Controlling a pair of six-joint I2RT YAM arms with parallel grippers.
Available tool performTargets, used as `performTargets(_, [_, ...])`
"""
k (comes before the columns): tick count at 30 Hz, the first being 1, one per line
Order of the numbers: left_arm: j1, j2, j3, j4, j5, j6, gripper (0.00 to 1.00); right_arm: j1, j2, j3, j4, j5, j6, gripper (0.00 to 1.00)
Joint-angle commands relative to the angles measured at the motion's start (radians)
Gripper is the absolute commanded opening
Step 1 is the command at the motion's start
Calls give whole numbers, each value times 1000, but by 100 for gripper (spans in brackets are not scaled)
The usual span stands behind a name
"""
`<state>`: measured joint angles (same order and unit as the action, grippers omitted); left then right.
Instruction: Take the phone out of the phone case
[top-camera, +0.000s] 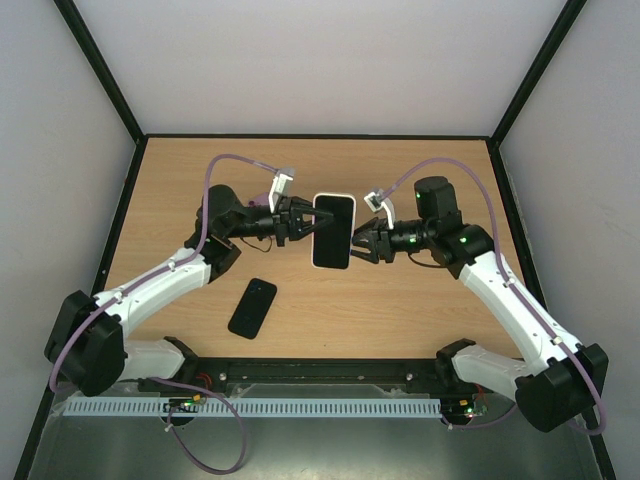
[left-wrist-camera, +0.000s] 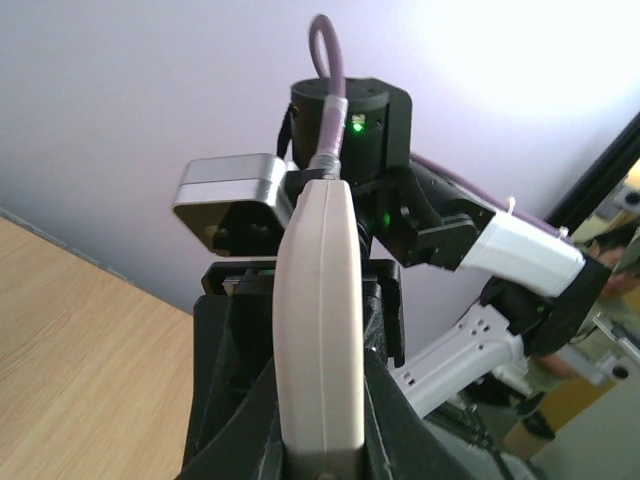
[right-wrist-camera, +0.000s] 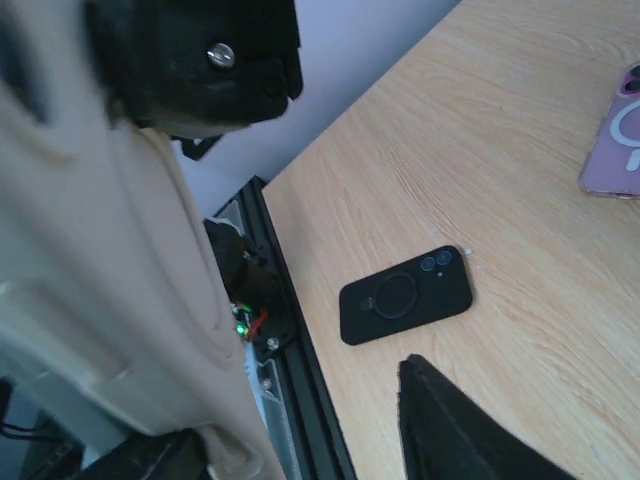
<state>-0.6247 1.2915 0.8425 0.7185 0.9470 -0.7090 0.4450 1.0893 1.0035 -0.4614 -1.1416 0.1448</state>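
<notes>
Cream phone case (left-wrist-camera: 318, 330) fills the left wrist view, clenched edge-on in the left claw (top-camera: 300, 222) at its 9 o'clock, with the phone (top-camera: 333, 232) inside, above the surface (top-camera: 400, 320). Right claw (top-camera: 362, 243) at 3 o'clock stands parted, one finger clear. Black phone-shaped slab (top-camera: 252, 307) lies at 7 o'clock.

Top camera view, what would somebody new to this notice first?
A phone in a pale case is held up over the middle of the table, with the left claw clamped on one long edge and the right claw at the other. After that comes a black slab, phone or case, lying flat on the table, nearer the front and to the left.
</notes>
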Motion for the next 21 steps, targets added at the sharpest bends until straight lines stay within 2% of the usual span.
performTargets(1, [-13, 98, -103, -30, 34, -163, 3, 8, -13, 98, 436, -158, 158, 41])
performTargets(6, [3, 125, -115, 15, -32, -244, 3, 9, -24, 75, 450, -140, 191, 27])
performTargets(12, [6, 111, -129, 1, -152, -239, 3, 8, -22, 35, 492, -138, 256, 5])
performTargets(14, [13, 108, -133, -8, -203, -235, 5, 7, -26, 27, 462, -101, 253, 2])
performTargets(16, [23, 100, -130, -20, -247, -231, 10, 5, -35, 15, 434, -59, 257, 2])
performTargets(21, [34, 46, -79, -159, -379, -146, 40, -1, -63, -24, 333, 78, 297, 2])
